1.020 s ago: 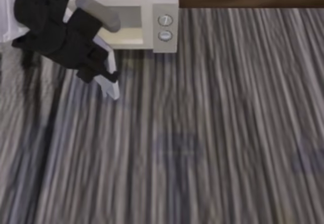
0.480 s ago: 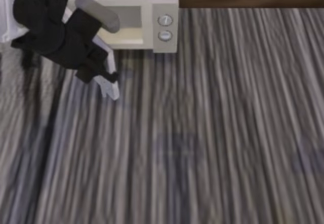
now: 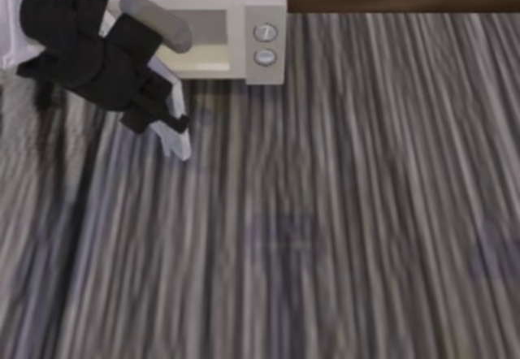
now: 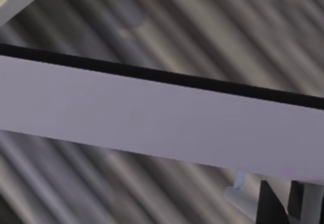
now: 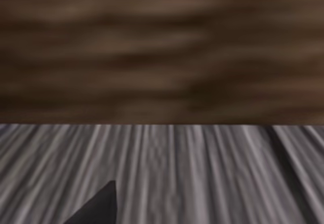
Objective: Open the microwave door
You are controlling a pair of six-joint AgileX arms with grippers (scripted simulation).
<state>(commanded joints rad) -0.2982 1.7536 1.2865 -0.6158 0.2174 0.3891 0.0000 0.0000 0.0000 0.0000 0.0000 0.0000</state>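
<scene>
Top view shows the microwave (image 3: 203, 22) at the tabletop's far edge toward the left corner, its cream cavity exposed and the microwave door (image 3: 172, 123) swung well out toward the front, so I judge the pulling step nearly done. At that door's free edge sits the left gripper (image 3: 166, 115), though whether its claw pinches the handle I cannot tell. Next comes a further outward swing or a release; the right gripper (image 5: 96, 206) idles out of the top view.
</scene>
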